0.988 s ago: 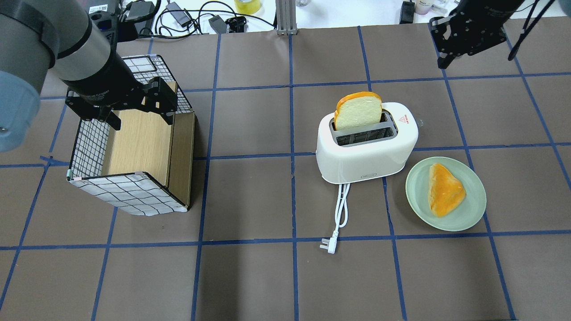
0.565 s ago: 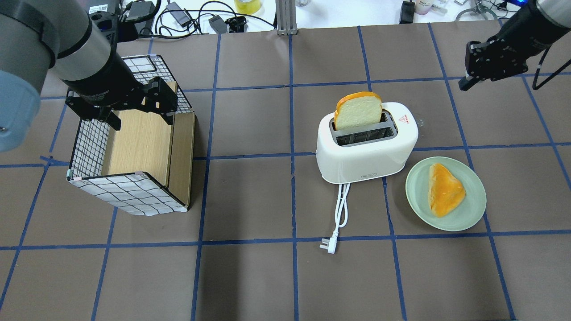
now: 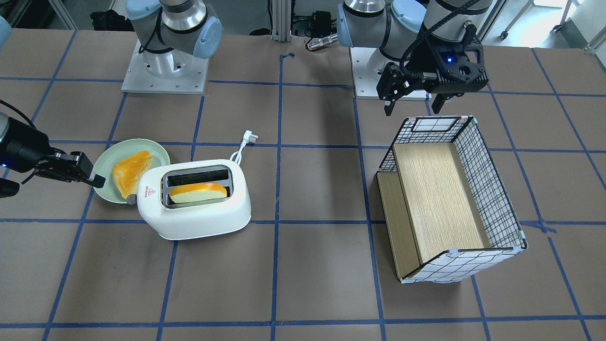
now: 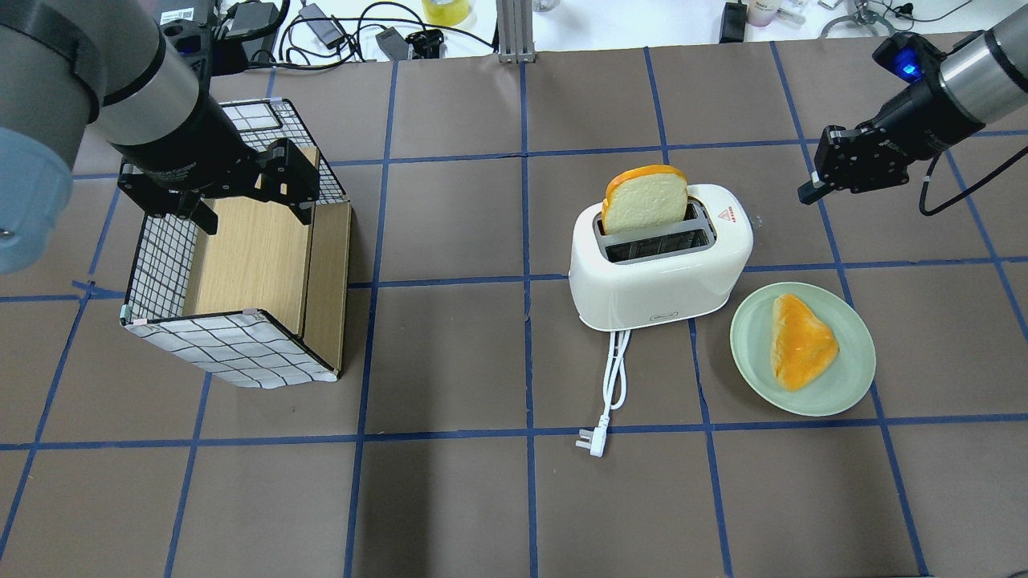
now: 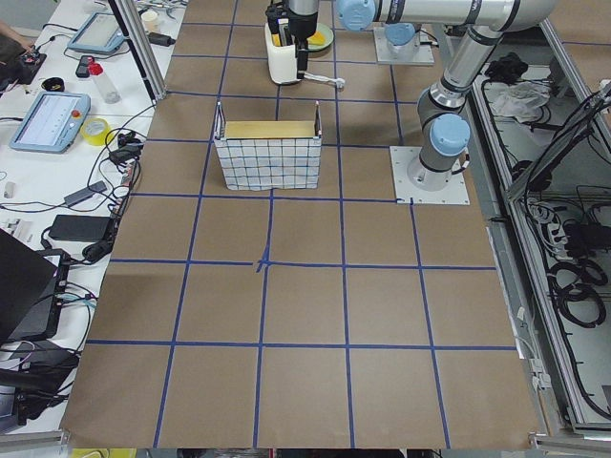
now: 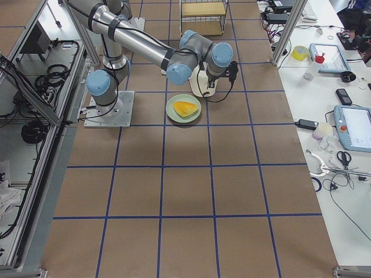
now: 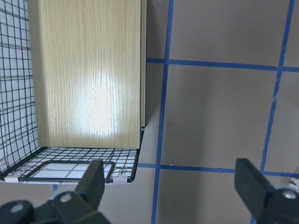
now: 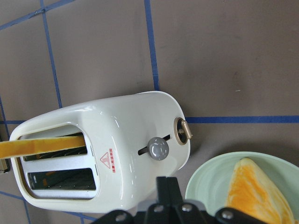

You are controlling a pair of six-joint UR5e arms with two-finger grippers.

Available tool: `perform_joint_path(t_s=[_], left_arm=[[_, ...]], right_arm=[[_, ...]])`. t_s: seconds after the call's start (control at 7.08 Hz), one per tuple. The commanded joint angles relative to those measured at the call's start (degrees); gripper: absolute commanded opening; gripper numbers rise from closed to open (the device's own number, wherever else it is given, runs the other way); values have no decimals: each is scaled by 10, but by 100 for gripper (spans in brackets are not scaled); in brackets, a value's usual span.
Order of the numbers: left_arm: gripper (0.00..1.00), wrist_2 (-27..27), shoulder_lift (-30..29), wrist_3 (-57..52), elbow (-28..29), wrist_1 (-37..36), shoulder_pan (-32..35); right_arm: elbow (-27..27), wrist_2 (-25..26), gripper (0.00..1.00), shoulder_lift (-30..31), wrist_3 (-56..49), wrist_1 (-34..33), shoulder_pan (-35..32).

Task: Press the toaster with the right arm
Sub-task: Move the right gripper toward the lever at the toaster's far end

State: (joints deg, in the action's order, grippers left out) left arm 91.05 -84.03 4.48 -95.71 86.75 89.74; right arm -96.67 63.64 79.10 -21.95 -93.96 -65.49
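Observation:
The white two-slot toaster stands right of the table's centre, with a bread slice upright in its far slot. Its cord trails toward the robot's side. In the right wrist view the toaster shows its grey lever knob on the end face. My right gripper is shut and empty. It hovers to the right of the toaster's lever end, apart from it, and shows in the front view too. My left gripper is open and empty over the basket's near end.
A checked wire-and-wood basket stands at the left. A pale green plate with a bread piece lies just right of the toaster, below the right gripper's path. Cables and tools lie beyond the table's far edge.
My right gripper has come down from the far right corner toward the toaster's lever end and turned its fingers toward it. The left arm has not moved.

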Motion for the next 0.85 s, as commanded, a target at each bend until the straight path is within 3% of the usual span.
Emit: perform_joint_path(t_s=[0.0, 0.42, 0.71], left_arm=[[100, 0, 0, 0, 0, 0, 0], [100, 0, 0, 0, 0, 0, 0], [100, -1, 0, 0, 0, 0, 0]], right_arm=[[-5, -37, 0, -31, -16, -7, -3], [-11, -82, 0, -41, -44, -7, -5], [-20, -83, 0, -42, -63, -8, -5]])
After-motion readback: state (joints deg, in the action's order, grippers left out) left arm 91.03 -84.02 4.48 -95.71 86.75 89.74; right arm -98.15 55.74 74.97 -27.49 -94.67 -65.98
